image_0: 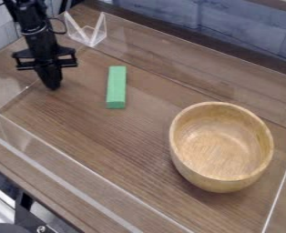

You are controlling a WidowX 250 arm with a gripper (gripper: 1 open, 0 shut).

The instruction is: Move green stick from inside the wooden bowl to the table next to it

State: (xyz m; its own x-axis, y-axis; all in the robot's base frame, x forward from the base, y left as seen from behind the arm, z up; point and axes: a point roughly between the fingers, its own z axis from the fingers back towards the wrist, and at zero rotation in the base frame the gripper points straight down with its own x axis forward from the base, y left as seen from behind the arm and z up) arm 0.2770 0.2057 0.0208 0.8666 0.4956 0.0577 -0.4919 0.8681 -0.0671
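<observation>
The green stick (115, 86) lies flat on the dark wood-grain table (97, 136), left of the wooden bowl (221, 146) and well apart from it. The bowl stands at the right with nothing inside it. My gripper (49, 84) hangs at the far left, its black fingers pressed together and pointing down at the tabletop, holding nothing. It sits about a stick's length to the left of the green stick.
Clear acrylic walls (60, 173) run round the table's edges, close behind and to the left of the gripper. A grey tiled wall (230, 27) rises at the back.
</observation>
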